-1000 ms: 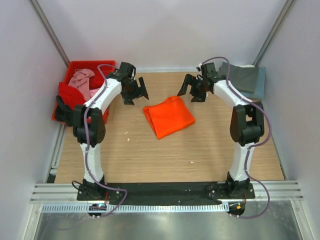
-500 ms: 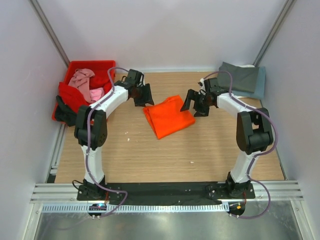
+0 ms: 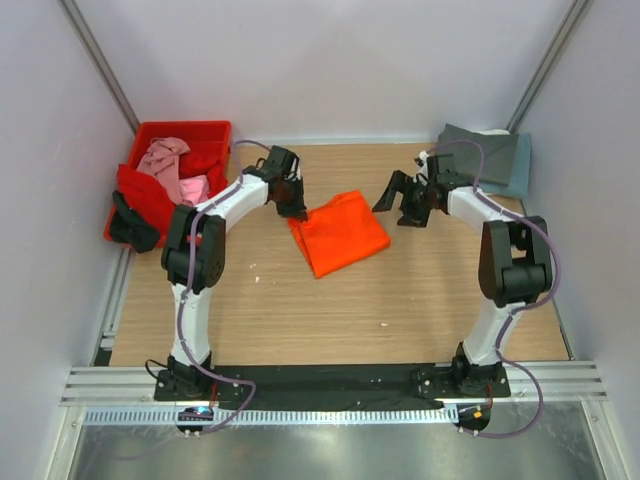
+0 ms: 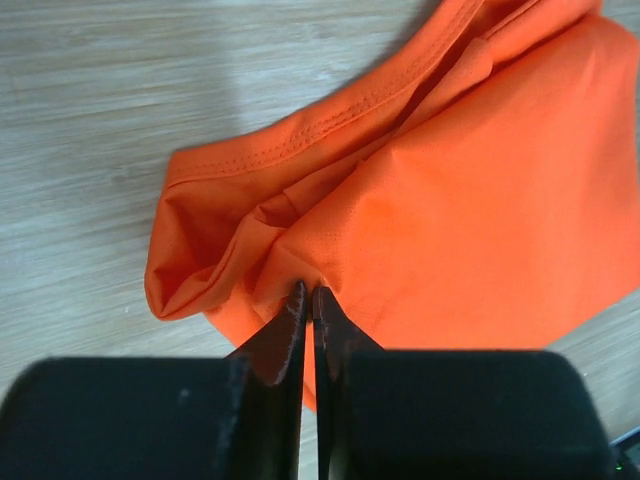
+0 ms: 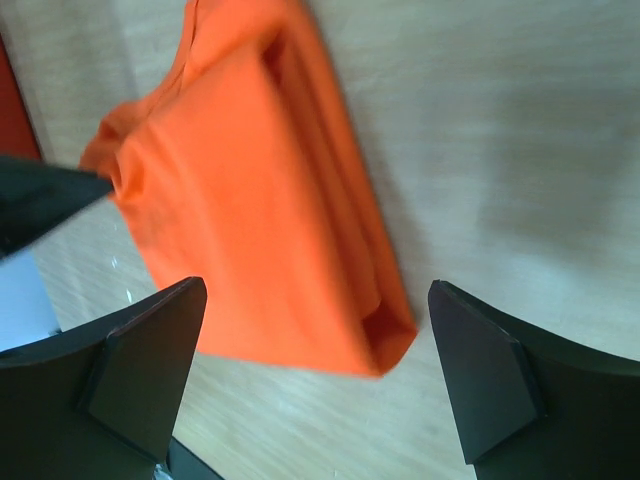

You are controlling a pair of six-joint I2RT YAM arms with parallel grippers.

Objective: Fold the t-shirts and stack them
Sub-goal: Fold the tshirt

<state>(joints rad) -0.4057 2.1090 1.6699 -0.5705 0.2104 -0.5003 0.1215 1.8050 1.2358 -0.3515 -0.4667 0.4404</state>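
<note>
A bright orange t-shirt (image 3: pixel 338 232) lies folded on the wooden table (image 3: pixel 300 310), near the middle. My left gripper (image 3: pixel 293 205) is at its back left corner. In the left wrist view its jaws are pressed together on a puckered fold of the orange t-shirt (image 4: pixel 480 200), tips (image 4: pixel 310 292) pinching the cloth. My right gripper (image 3: pixel 408 205) hovers just right of the shirt, wide open. In the right wrist view the orange t-shirt (image 5: pixel 250 210) lies between and beyond the spread fingers of the right gripper (image 5: pixel 315 290), which hold nothing.
A red crate (image 3: pixel 150 133) at the back left holds a pink shirt (image 3: pixel 165 158) and a red shirt (image 3: pixel 140 190); a dark cloth (image 3: pixel 135 225) hangs at its near side. A folded dark grey shirt (image 3: pixel 485 152) lies on a slate blue one (image 3: pixel 522 172) at the back right.
The left gripper came down to the orange shirt's corner and shut on it. The right gripper moved nearer and to the right beside the shirt, still open.
</note>
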